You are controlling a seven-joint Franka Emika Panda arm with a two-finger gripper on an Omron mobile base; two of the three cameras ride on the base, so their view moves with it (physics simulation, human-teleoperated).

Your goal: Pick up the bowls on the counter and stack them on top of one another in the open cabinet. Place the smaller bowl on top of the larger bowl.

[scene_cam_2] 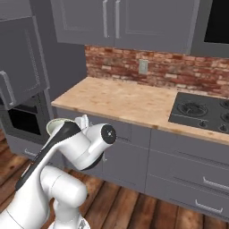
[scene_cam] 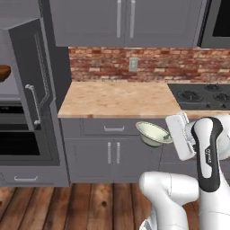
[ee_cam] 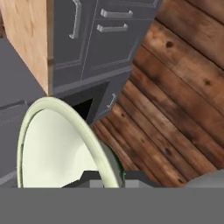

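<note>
A: What is the gripper doing?

B: Its jaws are pinching nearly closed on the rim of the smaller bowl, which is hanging tilted in the air in front of the grey drawer fronts, below the counter edge and above the wood floor.

A: And the larger bowl?

B: It is sitting on the shelf of the open cabinet, at the left edge of the left base view, well apart from the pale one; the oven is showing beneath it

larger bowl cut by frame edge, fingertips hidden
</note>
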